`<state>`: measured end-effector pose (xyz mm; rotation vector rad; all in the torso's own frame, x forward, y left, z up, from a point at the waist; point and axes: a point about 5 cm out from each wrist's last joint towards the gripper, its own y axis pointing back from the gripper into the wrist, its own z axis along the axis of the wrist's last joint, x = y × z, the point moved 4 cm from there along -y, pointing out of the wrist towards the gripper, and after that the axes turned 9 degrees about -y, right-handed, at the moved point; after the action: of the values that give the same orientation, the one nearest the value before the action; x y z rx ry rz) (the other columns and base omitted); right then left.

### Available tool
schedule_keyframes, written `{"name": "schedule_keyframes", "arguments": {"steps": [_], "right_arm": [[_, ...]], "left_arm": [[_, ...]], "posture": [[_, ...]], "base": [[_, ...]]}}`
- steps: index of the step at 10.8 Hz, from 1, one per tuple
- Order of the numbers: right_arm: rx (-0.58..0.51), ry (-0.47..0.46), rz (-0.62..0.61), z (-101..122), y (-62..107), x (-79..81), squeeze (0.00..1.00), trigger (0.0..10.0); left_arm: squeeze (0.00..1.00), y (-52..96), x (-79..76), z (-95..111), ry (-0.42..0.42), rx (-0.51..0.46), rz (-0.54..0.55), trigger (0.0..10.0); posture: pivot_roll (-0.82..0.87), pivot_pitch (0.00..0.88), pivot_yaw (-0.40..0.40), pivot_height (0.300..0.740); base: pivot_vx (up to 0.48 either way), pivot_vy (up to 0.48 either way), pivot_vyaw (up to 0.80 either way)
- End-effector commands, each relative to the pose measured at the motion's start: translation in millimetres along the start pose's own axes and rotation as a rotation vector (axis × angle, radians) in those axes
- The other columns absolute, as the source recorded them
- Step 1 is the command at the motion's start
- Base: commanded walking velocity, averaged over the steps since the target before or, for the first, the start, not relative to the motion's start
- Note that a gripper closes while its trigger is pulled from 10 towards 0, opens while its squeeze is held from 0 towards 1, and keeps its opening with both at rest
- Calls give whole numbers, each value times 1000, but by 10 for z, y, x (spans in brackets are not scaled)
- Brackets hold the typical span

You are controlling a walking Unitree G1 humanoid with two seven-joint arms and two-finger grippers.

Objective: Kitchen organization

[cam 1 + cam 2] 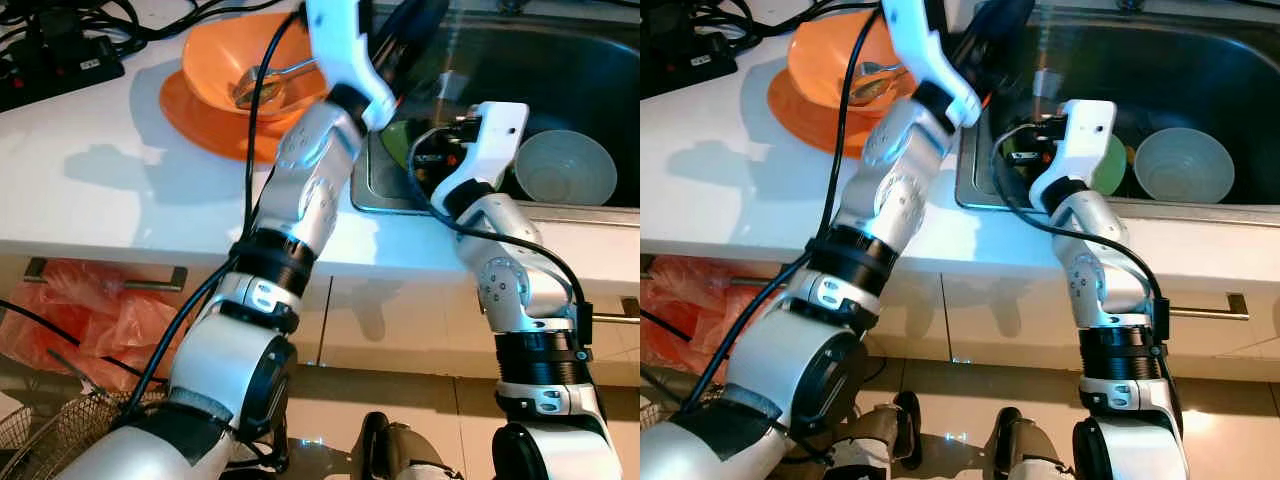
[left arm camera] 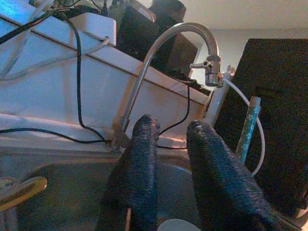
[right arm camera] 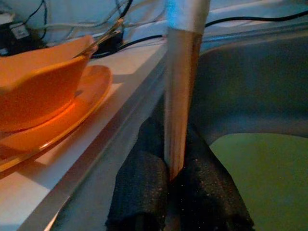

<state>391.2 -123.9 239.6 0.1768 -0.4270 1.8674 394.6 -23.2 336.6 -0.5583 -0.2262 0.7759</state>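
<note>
A steel sink [image 1: 585,213] holds a pale bowl [image 1: 565,165] and a green plate [image 3: 260,173]. My right gripper [image 3: 172,139] hangs just inside the sink's left wall above the green plate. It is shut on a long flat utensil handle [image 3: 183,72] that stands upright. My left gripper [image 2: 172,126] is raised over the sink's back left corner, open, with nothing between its fingers [image 2: 139,163]. It faces the curved faucet [image 2: 159,53]. On the white counter, left of the sink, an orange bowl [image 1: 240,60] with a spoon [image 1: 265,82] sits on an orange plate [image 1: 200,115].
A black power strip [image 1: 50,65] with cables lies at the counter's back left. Under the counter are cabinet doors with handles, an orange plastic bag [image 1: 90,310] and a wire basket [image 1: 60,430]. A dark board [image 2: 284,120] leans beside the faucet.
</note>
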Motion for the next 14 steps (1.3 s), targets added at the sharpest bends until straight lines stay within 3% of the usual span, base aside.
{"name": "schedule_keyframes", "arguments": {"steps": [1,2,3,6,7,12,14], "right_arm": [[-9,-12,4,18,-11,13,0,0],[-12,-14,0,19,-10,8,0,0],[-14,-15,-6,22,-11,-6,0,0],[-21,-15,-24,34,-13,-57,0,0],[-22,-14,-30,39,-14,-79,0,0],[-27,-3,-46,66,-15,-152,0,0],[-28,-1,-51,75,-22,-176,0,0]], "left_arm": [[1000,-21,-278,-108,49,8,-47,10000],[1000,-14,-284,-89,32,11,-49,10000],[0,-15,-291,-3,-80,19,-64,10000],[0,58,-117,109,-341,99,-24,10000],[0,256,-9,2,-402,173,-7,10000],[0,738,109,-290,-349,299,65,10000],[0,810,81,-317,-340,316,62,10000]], "posture": [[15,222,8,740],[16,222,7,740],[21,225,8,740],[33,228,7,740],[40,230,5,740],[43,233,-9,740],[46,235,-12,740]], "base": [[0,0,0],[0,0,0],[0,0,0],[0,0,0],[0,0,0],[0,0,0],[0,0,0]]}}
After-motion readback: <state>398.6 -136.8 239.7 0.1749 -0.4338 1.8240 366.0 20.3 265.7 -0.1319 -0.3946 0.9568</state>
